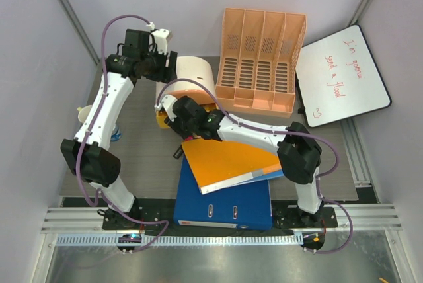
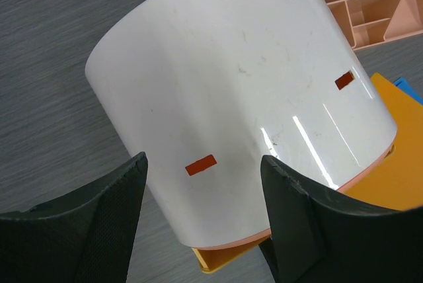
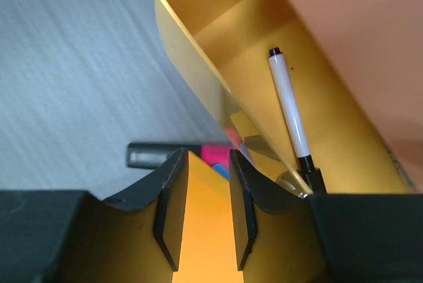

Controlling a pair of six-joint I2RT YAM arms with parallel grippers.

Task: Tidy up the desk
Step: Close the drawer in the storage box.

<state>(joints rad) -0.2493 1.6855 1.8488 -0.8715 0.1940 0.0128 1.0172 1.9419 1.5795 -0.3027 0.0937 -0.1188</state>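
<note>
On the dark grey desk a white round bin lies on its side at the back. My left gripper is open right before it, and in the left wrist view the bin fills the space beyond the gripper. An orange binder rests tilted on a blue binder. My right gripper is partly open near the orange binder. Just ahead is a yellow tray holding a white pen.
A peach file organiser stands at the back right, with a whiteboard bearing red writing beside it. A white mug is at the left edge. A black marker and a pink item lie by the tray.
</note>
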